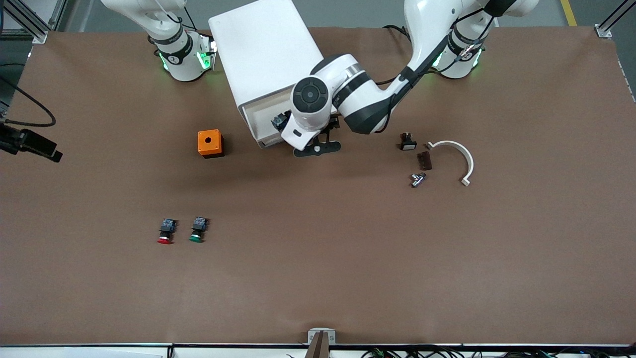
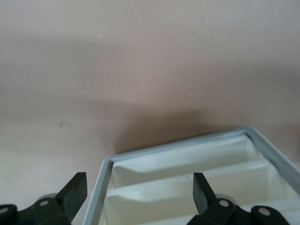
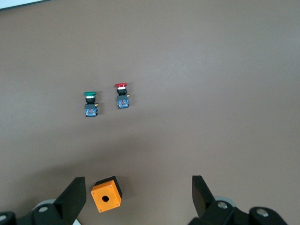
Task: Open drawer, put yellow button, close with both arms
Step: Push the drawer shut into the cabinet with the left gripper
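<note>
Over the open drawer [image 1: 263,122] hangs my left pincer [image 2: 140,197], fingers [image 2: 202,190] spread wide with nothing between them; in the left wrist view one finger sits outside the drawer's grey rim and the other above its white dividers. High over the counter [image 1: 318,278], above the orange box, my right pincer [image 3: 138,197] moves on its arm, fingers [image 3: 75,194] likewise spread and empty.

From largest to smallest: the brown counter carries everything. My two white arms rise from their bases along its robot edge, the left arm [image 1: 367,99] bent down across the cabinet's front, the right arm [image 1: 174,44] seen only near its base. The white cabinet [image 1: 266,54] stands between the two bases, its uppermost drawer pulled out toward the front camera. Inside that drawer lies a small dark and blue part [image 1: 279,121], just beside my left wrist; I take it for the yellow button, though its cap colour does not show.

A curved white bracket [image 1: 459,159] lies toward the left arm's end. The orange box [image 1: 209,143] with a round hole on top sits beside the cabinet toward the right arm's end. Nearer the front camera, the red-capped button [image 1: 166,231] and the green-capped button [image 1: 198,229] lie side by side. Near the bracket rest a small black switch [image 1: 408,142], a dark brown block [image 1: 424,160] and a little metal fitting [image 1: 418,179]
</note>
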Controlling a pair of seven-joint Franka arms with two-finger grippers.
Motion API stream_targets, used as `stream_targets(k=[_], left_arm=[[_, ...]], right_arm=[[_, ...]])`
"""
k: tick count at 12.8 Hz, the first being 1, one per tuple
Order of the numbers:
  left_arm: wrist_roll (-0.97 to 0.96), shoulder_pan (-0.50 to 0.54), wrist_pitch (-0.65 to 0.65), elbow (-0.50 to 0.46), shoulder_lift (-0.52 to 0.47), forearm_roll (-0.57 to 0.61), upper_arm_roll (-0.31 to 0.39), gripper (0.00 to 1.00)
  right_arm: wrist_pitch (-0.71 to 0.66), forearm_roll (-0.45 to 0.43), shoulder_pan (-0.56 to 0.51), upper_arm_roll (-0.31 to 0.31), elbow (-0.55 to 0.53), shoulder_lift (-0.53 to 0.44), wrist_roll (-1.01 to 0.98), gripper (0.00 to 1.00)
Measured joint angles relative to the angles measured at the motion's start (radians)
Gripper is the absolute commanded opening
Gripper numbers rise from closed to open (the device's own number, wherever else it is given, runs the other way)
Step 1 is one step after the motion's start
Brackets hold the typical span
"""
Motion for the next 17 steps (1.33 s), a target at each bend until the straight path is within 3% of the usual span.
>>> stream_targets(k=[4,11,14,17], left_arm=[[-0.079,-0.064,-0.001,-0.014,0.0,-0.001,-0.016,0.99],[-0.089,-0.056,-0.001,-0.017,-0.002,-0.001,-0.018,0.99],[-0.058,0.086,0.0,0.001,-0.035,0.001,-0.011,1.0],[0.04,0.267,-0.047,0.014,-0.13,0.001,-0.011,1.0]], right_arm=[[0.033,-0.003,-0.002,0.0,-0.12,-0.114,0.0,1.0],[0.068,-0.004,-0.004,-0.001,-0.154,-0.124,0.0,1.0],[0.077,-0.013,-0.005,-0.001,-0.154,-0.124,0.01,1.0],[0.088,-0.026,-0.005,-0.001,-0.151,-0.12,0.011,1.0]])
